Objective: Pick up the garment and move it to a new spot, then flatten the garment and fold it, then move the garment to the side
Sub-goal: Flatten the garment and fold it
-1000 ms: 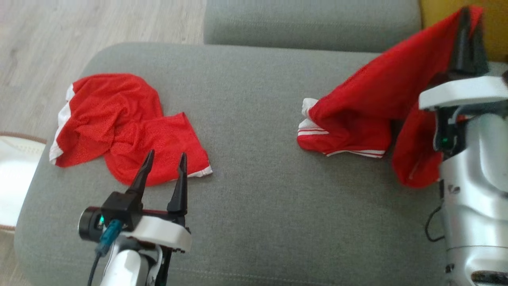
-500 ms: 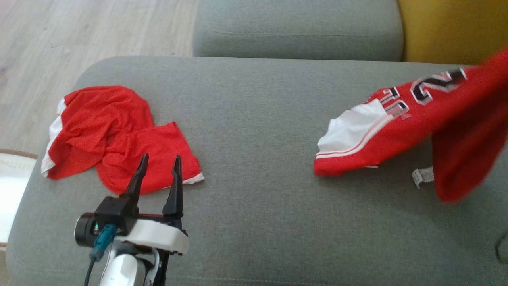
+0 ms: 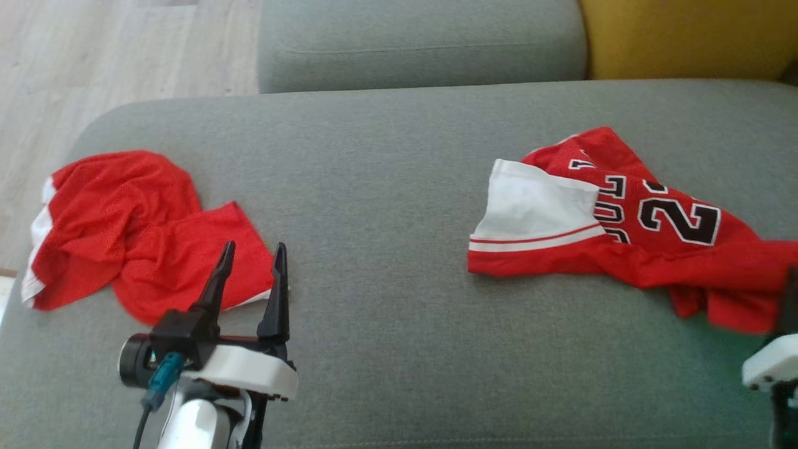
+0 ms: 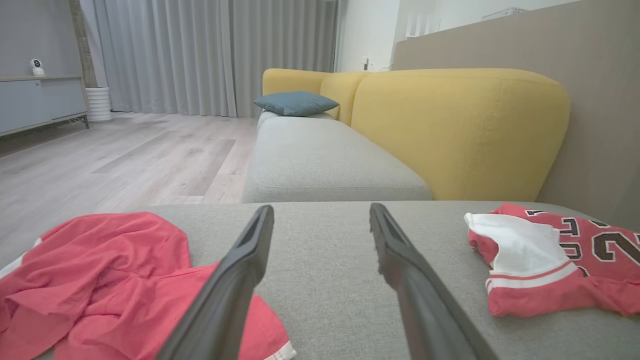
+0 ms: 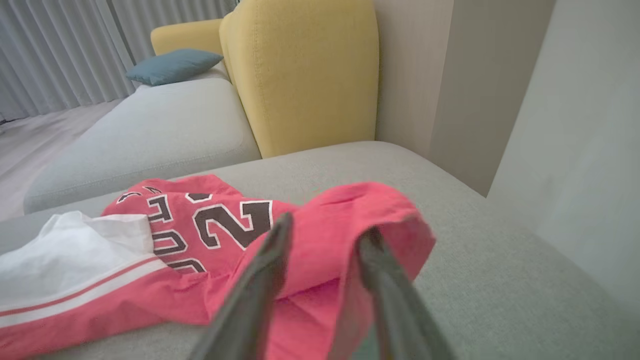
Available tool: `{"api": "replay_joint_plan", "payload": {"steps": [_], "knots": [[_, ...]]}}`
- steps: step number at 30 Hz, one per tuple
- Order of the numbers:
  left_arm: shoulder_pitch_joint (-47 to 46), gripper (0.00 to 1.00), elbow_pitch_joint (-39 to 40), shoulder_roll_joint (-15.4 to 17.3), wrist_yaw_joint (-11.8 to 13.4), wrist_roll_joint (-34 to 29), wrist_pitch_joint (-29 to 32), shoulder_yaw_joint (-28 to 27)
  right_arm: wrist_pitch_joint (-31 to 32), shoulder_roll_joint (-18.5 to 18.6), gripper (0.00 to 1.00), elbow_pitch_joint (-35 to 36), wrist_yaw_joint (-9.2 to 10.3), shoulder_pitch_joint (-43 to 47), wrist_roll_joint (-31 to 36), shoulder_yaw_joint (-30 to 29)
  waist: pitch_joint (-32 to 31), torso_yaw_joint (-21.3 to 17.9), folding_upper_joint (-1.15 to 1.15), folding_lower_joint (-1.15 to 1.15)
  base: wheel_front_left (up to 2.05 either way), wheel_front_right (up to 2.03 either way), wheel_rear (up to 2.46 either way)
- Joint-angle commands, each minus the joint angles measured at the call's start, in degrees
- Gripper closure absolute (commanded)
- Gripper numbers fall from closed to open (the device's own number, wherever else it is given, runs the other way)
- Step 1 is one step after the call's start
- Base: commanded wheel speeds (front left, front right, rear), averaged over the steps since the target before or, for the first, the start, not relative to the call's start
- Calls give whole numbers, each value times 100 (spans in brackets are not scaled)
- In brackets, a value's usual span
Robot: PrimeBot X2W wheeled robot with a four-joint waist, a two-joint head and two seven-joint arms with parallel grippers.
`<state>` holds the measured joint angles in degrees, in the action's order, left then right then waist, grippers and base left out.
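Here, red jersey [image 3: 629, 265] loose on grey cushion [image 3: 386, 187], red shorts [image 3: 124, 237] well apart.

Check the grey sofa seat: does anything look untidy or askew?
The red jersey lies crumpled and twisted at the right, one end humped between the fingers of the right gripper. The red mesh garment at left is rumpled.

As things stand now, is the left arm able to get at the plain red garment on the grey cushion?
Probably yes. The left tool is open, its fingertips right at the near edge of the plain red garment, and nothing lies between them on the grey cushion.
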<state>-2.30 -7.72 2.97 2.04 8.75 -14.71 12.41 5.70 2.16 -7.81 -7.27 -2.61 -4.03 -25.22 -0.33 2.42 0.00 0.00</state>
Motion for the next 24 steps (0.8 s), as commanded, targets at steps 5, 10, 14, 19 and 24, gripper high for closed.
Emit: {"api": "replay_joint_plan", "payload": {"steps": [5,10,14,19,24], "knots": [[-223,0,170,-9,13,33,-29,-149,-393,74,0,144,-22,-297,-218,445,41,-201,0,0,0,0,0],[-256,0,149,-9,10,35,-29,-109,-834,73,0,478,-22,-465,-319,839,18,-246,0,0,0,0,0],[-273,0,161,-9,6,42,-29,-78,-1092,73,0,775,-22,-510,-424,1276,-13,-215,0,0,0,0,0],[-250,0,213,-9,9,68,-29,-99,-1363,72,0,991,-22,-404,-593,1901,-32,-129,0,0,0,0,0],[-240,0,256,-9,7,120,-29,-69,-1592,72,0,672,-22,-186,-636,2304,-35,-33,0,0,0,0,0]]}}
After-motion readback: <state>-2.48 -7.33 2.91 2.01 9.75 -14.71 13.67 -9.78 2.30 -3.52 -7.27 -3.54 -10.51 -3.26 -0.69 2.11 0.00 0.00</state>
